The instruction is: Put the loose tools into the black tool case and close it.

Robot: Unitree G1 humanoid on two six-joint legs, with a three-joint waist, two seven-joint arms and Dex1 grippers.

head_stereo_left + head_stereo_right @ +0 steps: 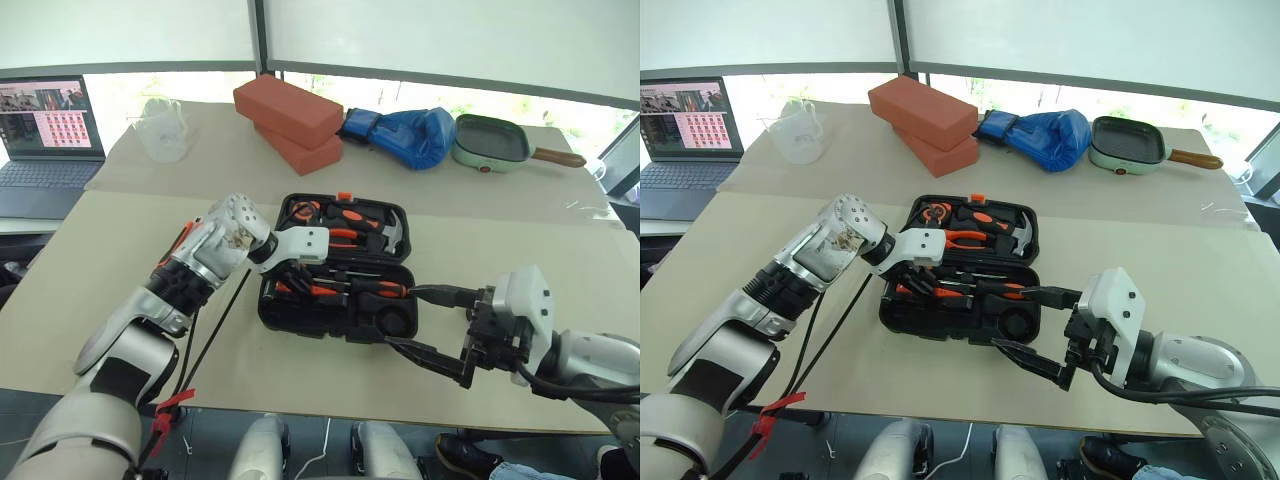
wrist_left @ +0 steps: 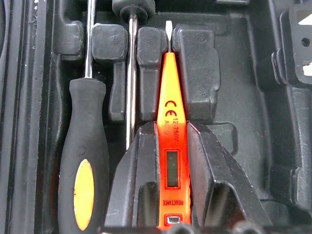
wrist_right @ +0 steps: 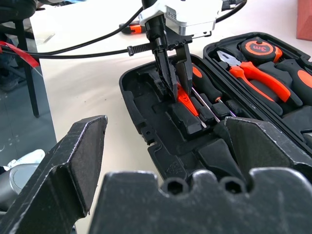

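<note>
The black tool case (image 1: 268, 312) lies open on the table in front of me. My left gripper (image 1: 287, 277) reaches down into its near half and is shut on an orange tester screwdriver (image 2: 169, 92), which lies in a moulded slot. Beside it sit a black-and-orange-handled screwdriver (image 2: 83, 161) and a thin metal shaft (image 2: 130, 73). My right gripper (image 1: 402, 318) hangs open at the case's front right corner, holding nothing. A small orange-and-black object (image 3: 131, 29) lies on the table to the left of the case, partly hidden by the left gripper.
Orange pliers (image 3: 253, 78), a tape measure (image 3: 258, 48) and a hammer (image 1: 390, 232) fill the case's far half. At the back stand two red bricks (image 1: 288, 110), a blue boxing glove, a green pan (image 1: 492, 142), a plastic jug (image 1: 162, 128) and a laptop (image 1: 45, 130).
</note>
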